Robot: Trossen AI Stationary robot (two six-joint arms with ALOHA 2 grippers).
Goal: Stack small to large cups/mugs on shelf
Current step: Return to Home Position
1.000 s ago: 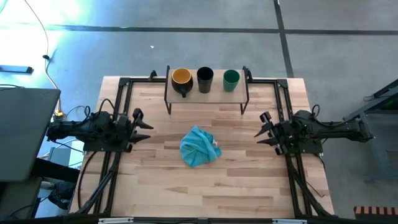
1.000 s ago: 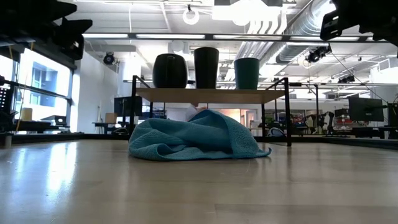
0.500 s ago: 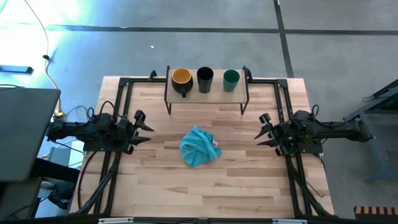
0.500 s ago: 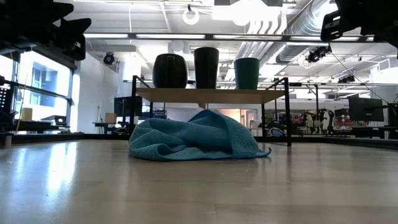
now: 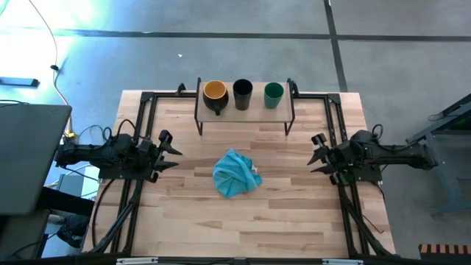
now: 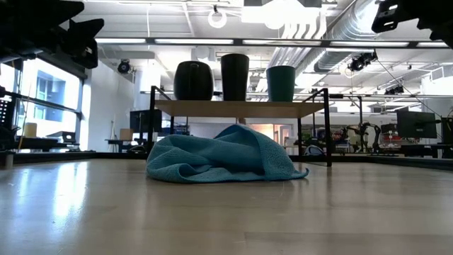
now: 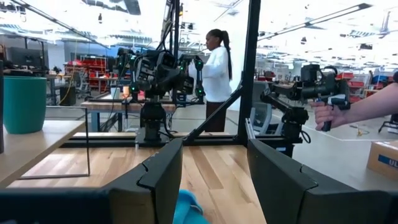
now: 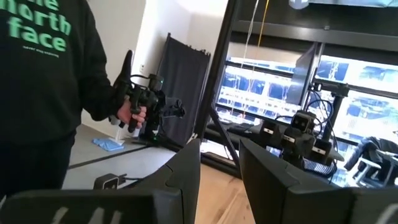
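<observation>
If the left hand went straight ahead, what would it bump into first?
Probably the right hand, across the table from the left hand. The teal cloth lies low, and the left hand would pass over it.

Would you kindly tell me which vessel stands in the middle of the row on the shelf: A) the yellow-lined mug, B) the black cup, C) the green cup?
B: from above, the black cup stands on the shelf between the yellow-lined mug and the green cup.
</observation>
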